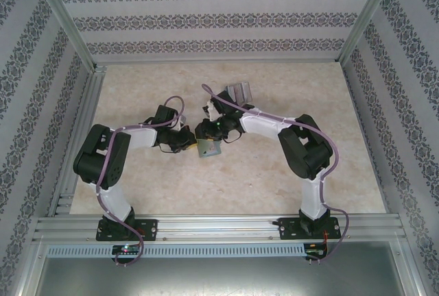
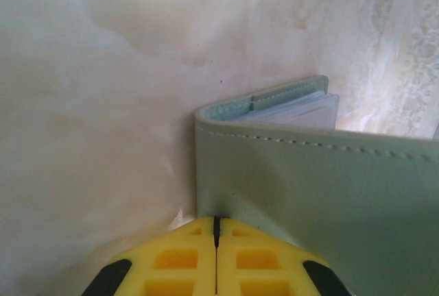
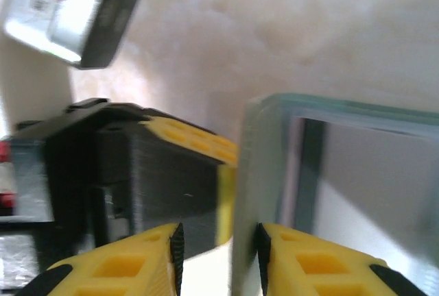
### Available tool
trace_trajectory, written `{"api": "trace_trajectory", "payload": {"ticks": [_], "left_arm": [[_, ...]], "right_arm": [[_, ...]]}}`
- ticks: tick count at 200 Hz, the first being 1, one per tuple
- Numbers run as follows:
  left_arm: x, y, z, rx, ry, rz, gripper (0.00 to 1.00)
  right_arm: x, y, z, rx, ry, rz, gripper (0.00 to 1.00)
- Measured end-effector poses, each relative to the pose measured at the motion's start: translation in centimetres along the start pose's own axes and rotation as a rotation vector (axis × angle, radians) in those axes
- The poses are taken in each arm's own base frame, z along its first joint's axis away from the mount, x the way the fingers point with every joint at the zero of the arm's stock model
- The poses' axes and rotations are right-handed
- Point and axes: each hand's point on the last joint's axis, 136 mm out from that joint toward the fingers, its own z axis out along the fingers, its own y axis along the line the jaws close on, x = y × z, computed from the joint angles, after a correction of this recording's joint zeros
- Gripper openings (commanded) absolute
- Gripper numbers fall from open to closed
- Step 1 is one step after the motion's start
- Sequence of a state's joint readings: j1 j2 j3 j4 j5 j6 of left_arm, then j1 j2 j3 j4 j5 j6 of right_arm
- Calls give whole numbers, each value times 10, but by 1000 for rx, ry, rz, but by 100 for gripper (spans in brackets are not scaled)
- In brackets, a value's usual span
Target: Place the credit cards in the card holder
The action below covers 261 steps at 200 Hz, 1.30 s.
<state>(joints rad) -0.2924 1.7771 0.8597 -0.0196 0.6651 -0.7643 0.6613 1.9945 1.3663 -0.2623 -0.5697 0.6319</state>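
Two arms meet over the middle of the bench (image 1: 137, 193). Nearest, the left gripper (image 2: 216, 227) is pinched tight on a corner of the card holder (image 2: 322, 193), whose panels are spread apart. Just beyond, the right gripper (image 3: 218, 244) stands narrowly apart, straddling one panel's edge. Farther back lie the credit cards (image 1: 240, 92).

Card holder (image 2: 309, 200) matt stitched leather; table (image 2: 103, 70) marbled.

2 black-and-white arms (image 1: 103, 155) trailing purple cables (image 1: 336, 155); yellow, black-edged pincer fingers (image 2: 175, 262).
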Motion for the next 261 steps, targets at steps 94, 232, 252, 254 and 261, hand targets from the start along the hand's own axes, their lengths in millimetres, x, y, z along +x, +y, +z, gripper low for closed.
{"api": "trace_trajectory", "payload": {"ticks": [94,232,252,254,261], "left_arm": [[-4,38,-54,-51,-81,-116,45],[-22,24,-157,32,-325,-144,40],[-25,15,-158,44,-321,-128,38],[-26,14,-158,46,-321,-125,38],[-27,9,-157,49,-317,-116,37]], "right_arm": [[-13,34,31,-29,-8,-76,37],[6,32,55,90,78,-128,63],[7,27,29,125,46,-128,63],[7,26,26,129,40,-128,63],[5,24,16,138,23,-128,63]]}}
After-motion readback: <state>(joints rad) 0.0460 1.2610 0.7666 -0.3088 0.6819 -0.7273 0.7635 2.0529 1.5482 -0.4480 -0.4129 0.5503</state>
